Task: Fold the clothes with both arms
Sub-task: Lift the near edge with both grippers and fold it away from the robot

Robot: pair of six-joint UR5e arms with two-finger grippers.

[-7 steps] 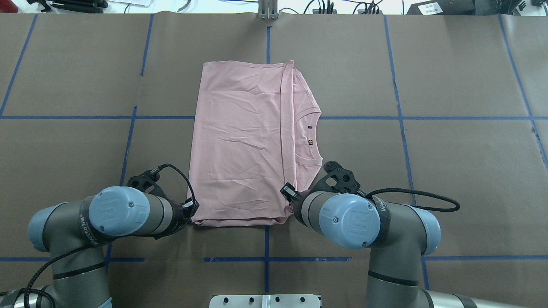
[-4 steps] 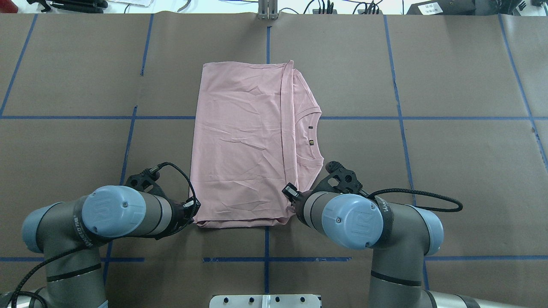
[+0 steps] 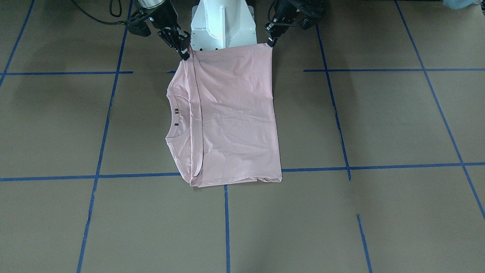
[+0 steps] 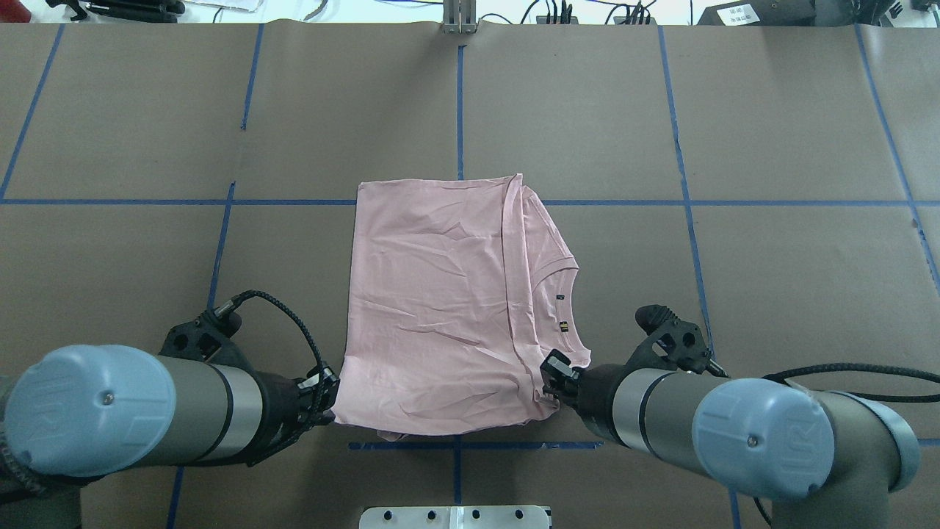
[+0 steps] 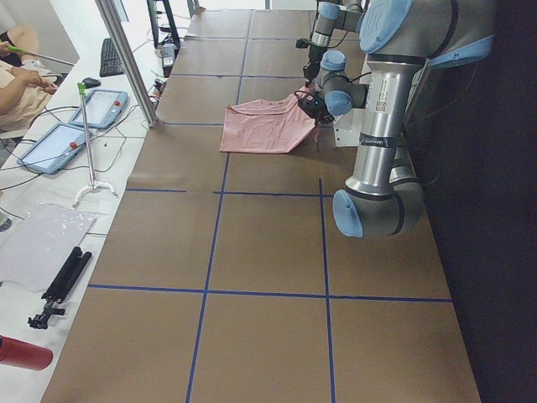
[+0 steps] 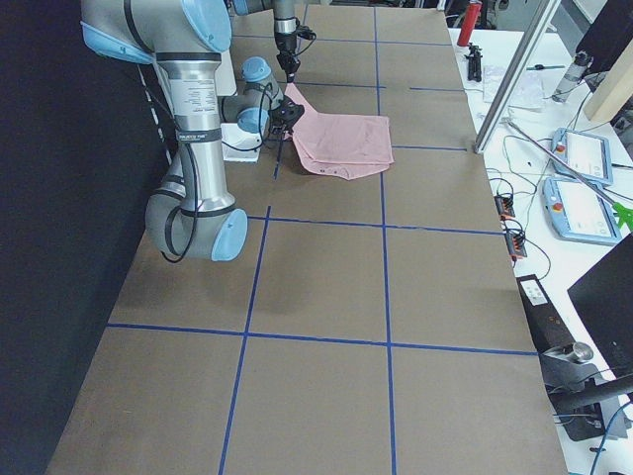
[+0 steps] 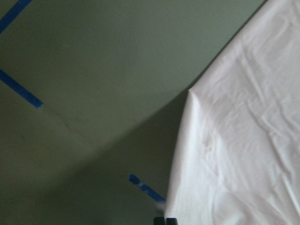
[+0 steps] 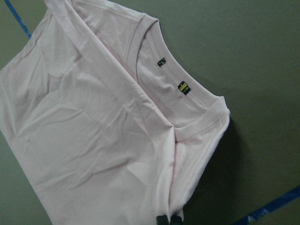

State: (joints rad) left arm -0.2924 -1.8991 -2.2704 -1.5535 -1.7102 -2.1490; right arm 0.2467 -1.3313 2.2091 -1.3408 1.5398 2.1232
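1. T-shirt [image 4: 440, 308], pink and folded, sits mid-table toward the robot-side edge. Its collar [image 8: 206, 123] faces the table's right end.
2. I read the left gripper [image 4: 332, 400] as pinched tight on the near left corner of the cloth.
3. The right gripper [image 4: 547, 382] is clamped on the near right corner.
4. The near edge hangs lifted between them, and the far edge lies on the table [image 4: 771, 257].

One pink T-shirt [image 4: 440, 308], two arms: left arm [image 4: 213, 400], right arm [image 4: 646, 408]; one table [image 4: 771, 147]
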